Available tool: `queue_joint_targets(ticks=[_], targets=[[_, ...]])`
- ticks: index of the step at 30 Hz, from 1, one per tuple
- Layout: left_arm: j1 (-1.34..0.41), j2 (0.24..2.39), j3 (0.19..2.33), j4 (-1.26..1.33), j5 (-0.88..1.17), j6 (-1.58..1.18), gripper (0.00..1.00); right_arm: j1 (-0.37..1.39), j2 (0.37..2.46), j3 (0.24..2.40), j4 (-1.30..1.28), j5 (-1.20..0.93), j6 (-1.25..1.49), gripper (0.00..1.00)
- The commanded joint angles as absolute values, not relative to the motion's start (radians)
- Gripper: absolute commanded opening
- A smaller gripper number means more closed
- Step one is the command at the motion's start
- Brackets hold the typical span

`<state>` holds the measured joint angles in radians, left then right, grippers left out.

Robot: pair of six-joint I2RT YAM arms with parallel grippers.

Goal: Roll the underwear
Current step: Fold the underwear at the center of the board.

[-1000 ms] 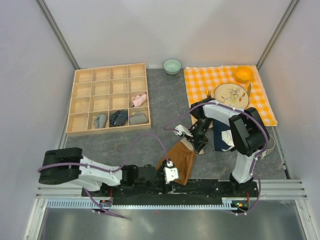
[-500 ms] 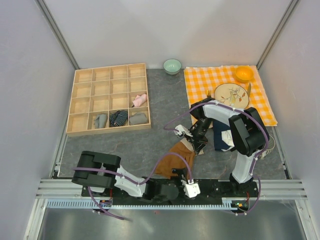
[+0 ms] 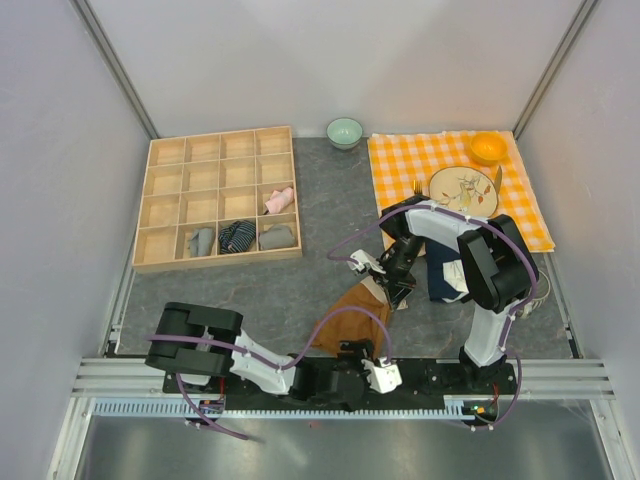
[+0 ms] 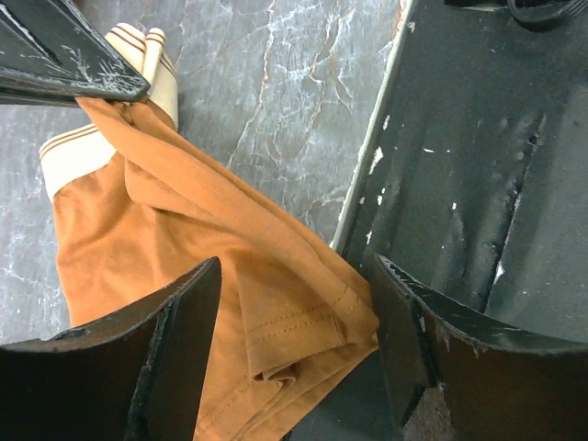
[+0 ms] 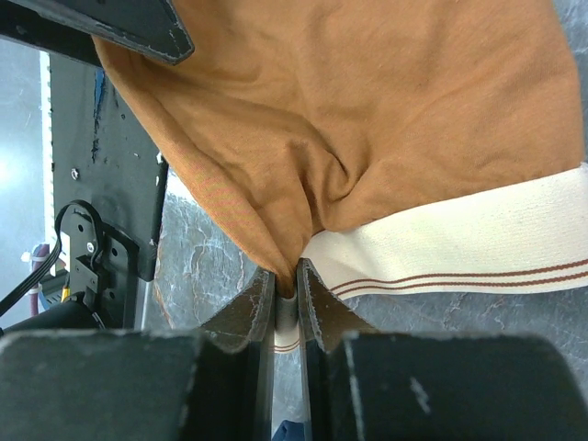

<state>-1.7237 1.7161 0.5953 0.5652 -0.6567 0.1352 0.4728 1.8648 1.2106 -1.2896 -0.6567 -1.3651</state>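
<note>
The rust-brown underwear [image 3: 350,312] with a tan band lies crumpled on the grey table in front of the arm bases. My right gripper [image 3: 385,290] is shut on its band end; in the right wrist view [image 5: 287,276] the jaws pinch brown cloth beside the tan band [image 5: 459,241]. My left gripper [image 3: 357,350] is open at the near hem. In the left wrist view [image 4: 294,354] its fingers stand either side of the folded hem [image 4: 303,322] without closing on it. The cream-white underwear is not in view.
A wooden compartment tray [image 3: 215,262] at the left holds a pink roll [image 3: 279,199], grey rolls and a striped sock bundle [image 3: 237,236]. A dark blue garment [image 3: 443,270] lies under the right arm. The checked cloth [image 3: 400,160] carries a plate and orange bowl. The black base rail [image 4: 478,138] borders the hem.
My left arm has swung from the left and folded in, its gripper now at the near hem by the base rail. The hem has not shifted. The right gripper has held still.
</note>
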Motion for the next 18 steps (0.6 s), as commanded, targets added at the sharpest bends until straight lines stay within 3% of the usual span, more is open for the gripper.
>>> queue_joint_targets(ticks=[1, 9, 18], targets=[[-1.730, 1.701, 0.629, 0.558, -0.621, 0.045, 0.73, 0.468, 1.864, 1.232, -1.315, -0.707, -1.391, 0.03], [-1.735, 1.746, 0.680, 0.492, -0.630, 0.009, 0.72, 0.468, 1.862, 1.229, -1.315, -0.707, -1.394, 0.04], [-1.736, 1.764, 0.687, 0.379, -0.719, -0.064, 0.60, 0.468, 1.861, 1.226, -1.316, -0.707, -1.397, 0.03]])
